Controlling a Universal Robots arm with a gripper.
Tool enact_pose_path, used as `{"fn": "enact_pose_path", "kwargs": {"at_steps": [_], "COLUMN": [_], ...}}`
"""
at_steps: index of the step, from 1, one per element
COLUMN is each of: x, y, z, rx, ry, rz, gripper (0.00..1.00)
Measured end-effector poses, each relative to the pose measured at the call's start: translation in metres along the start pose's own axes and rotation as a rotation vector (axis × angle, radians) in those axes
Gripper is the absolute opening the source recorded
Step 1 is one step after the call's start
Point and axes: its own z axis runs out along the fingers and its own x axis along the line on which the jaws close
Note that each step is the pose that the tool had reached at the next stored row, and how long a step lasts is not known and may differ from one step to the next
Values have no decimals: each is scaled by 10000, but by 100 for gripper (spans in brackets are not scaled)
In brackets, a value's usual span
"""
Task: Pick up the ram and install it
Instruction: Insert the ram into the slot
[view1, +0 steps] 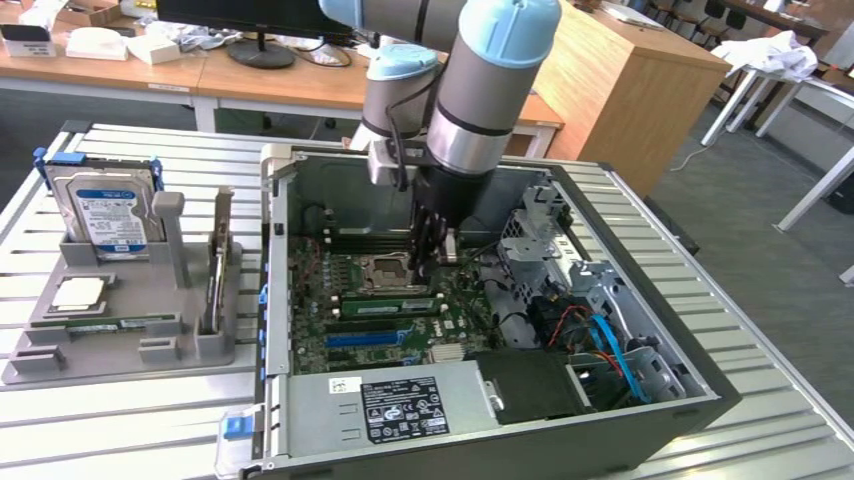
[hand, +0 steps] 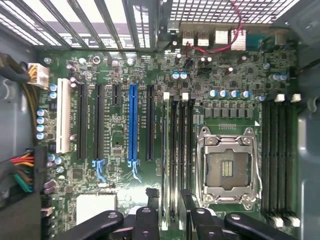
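While the gripper (view1: 447, 252) hung part open and empty inside the open black computer case (view1: 674, 420) at frame centre, the long green ram strip with a pale label (view1: 390, 303) seemed seated in a motherboard slot just below, suggesting both pick and installation were largely done.

Arm (view1: 487, 100): grey tube with pale blue joint caps, angled steeply downward.
Wrist (view1: 394, 110): bent, setting the tool vertical.
Gripper (view1: 441, 248): pointed straight down, jaws part open.
Fingers (hand: 144, 222): black, on paired linkages, tips slightly apart.
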Motion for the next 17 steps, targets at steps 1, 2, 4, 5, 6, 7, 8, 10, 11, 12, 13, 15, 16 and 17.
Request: {"fn": "enact_pose_path", "kwargs": {"at_steps": [1,2,4,5,6,7,8,10,11,12,13,15,16,17], "x": [-1,-2,-3,-4,-5,-6,-6,-8,-9,-9,-10,-11,-12,-13], "y": [1,2,3,4,5,5,6,8,8,9,10,11,12,12], "z": [-29,-57,-115,-145,-171,-196,-220,-267,-291,-313,-335,-383,-407,-433], "rx": [-1,0,0,0,0,0,0,0,0,0,0,0,0,0], "ry": [1,0,0,0,0,1,1,1,0,0,-1,1,0,0], "rz": [0,0,0,0,0,0,0,0,0,0,0,0,0,0], "gripper": [31,31,31,31,31,31,31,31,31,31,31,31,31,31]}}
